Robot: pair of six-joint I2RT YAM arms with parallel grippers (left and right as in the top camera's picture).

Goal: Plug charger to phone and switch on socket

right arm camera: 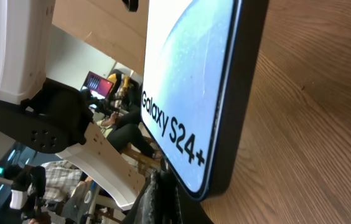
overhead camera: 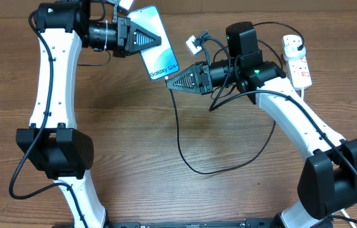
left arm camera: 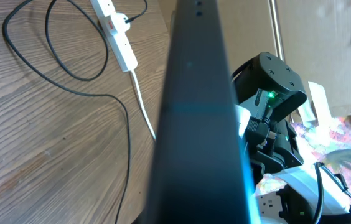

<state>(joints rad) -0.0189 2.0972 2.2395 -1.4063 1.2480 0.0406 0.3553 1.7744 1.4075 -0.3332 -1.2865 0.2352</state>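
Phone (overhead camera: 161, 58) tilted, clamped edgewise in L gripper (overhead camera: 152, 39); screen reads "Galaxy S24+". R gripper (overhead camera: 173, 81) closed at phone's bottom edge, prob. pinching charger (overhead camera: 180, 136) tip. Socket (overhead camera: 297, 63) far right, red markings unreadable.

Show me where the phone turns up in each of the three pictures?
Overhead: the phone is at top centre, screen up, lying at a slant.
Left wrist: its dark edge runs down the middle.
Right wrist: its screen fills the centre, "Galaxy S24+" readable.
Shared landmark: the wooden table.
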